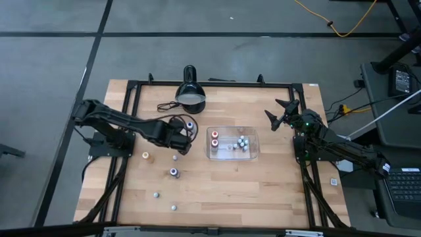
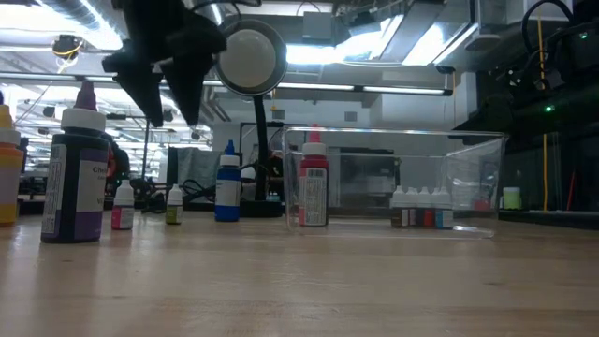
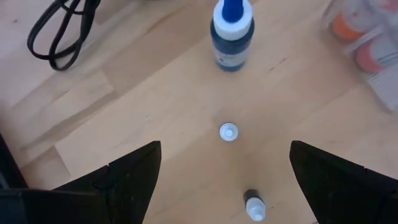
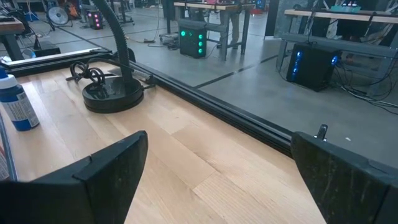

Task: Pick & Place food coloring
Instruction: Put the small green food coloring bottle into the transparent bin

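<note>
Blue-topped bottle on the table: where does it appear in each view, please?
High view: the blue-topped bottle stands left of the clear tray.
Low view: left of centre, under the lamp head.
Left wrist view: straight ahead, beyond a small white cap.
Right wrist view: far off, beside the lamp's base.
Shared landmark: the black desk lamp.

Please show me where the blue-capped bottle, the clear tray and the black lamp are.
blue-capped bottle (image 3: 232,38): left wrist view, on its dark body.
clear tray (image 1: 254,149): high view, on its right rim.
black lamp (image 1: 191,96): high view, on its dome.
</note>
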Available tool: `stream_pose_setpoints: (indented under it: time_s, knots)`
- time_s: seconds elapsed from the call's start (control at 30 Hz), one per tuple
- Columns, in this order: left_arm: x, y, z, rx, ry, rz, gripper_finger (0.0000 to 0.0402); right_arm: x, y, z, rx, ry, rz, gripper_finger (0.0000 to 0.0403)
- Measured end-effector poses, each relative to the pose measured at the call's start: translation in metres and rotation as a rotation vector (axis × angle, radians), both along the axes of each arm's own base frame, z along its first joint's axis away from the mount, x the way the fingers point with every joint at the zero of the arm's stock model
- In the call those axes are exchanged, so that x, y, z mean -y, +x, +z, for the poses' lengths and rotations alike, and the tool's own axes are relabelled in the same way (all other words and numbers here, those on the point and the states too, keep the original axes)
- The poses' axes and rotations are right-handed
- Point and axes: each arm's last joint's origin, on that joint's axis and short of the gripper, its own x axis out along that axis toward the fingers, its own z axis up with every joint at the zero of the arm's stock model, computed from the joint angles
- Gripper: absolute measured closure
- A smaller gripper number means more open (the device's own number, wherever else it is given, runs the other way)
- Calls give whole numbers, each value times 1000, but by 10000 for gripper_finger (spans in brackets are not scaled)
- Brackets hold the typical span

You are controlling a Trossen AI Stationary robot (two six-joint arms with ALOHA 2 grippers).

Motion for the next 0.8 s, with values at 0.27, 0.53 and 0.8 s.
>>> stream_pose_setpoints:
  time_s: [0.27,0.53,0.8]
  knots:
    - [2,11,-20,-70,19,-2,55,0,0,0,-2,-2,0,8]
    - [7,13,-45,-77,-24,-7,55,0,0,0,-1,-2,1,8]
    - [1,9,-62,-89,-56,-45,55,0,0,0,-2,-2,1,8]
